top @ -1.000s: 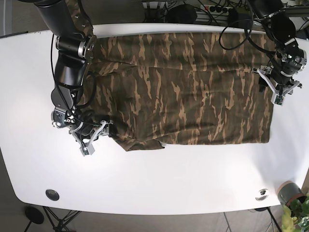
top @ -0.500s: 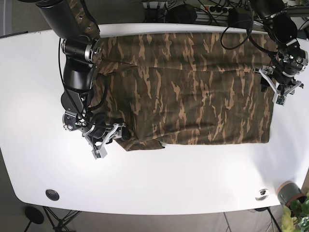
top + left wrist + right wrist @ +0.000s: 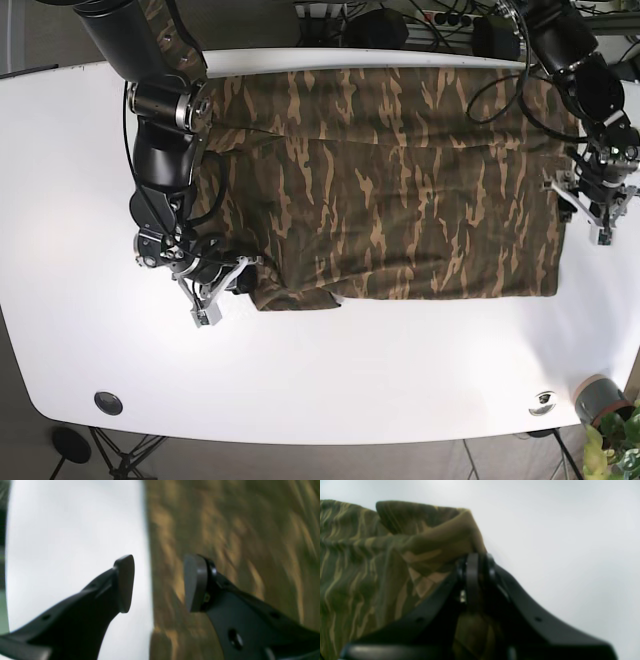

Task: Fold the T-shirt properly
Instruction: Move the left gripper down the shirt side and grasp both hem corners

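Fingers (image 3: 472, 580) of the right gripper (image 3: 222, 288) were pressed together on a bunched fold of the camouflage T-shirt (image 3: 390, 180), as the right wrist view showed: a rolled hem of the cloth rose just above the closed tips, with bare white table (image 3: 557, 530) to the right of it. From the base view that gripper sat at the near-left corner of the shirt, touching the cloth where a small flap curled under along the near edge.

On the other arm, the left gripper (image 3: 158, 582) had its two dark fingers spread, with a clear gap between the pads. One pad (image 3: 125, 582) hung over the white table and the other (image 3: 195, 582) over the camouflage cloth, so the shirt's straight edge ran between them; the view was too blurred to tell whether either pad touched the fabric. In the base view this gripper (image 3: 598, 205) stood at the right side of the shirt, just beside its right edge.

The shirt lay spread flat across the far half of the table (image 3: 400, 370), wrinkled near its left side, with the near strip of the tabletop bare. A small round black fitting (image 3: 108, 403) sat at the near-left of the table, and a potted plant (image 3: 612, 425) showed at the near-right corner.
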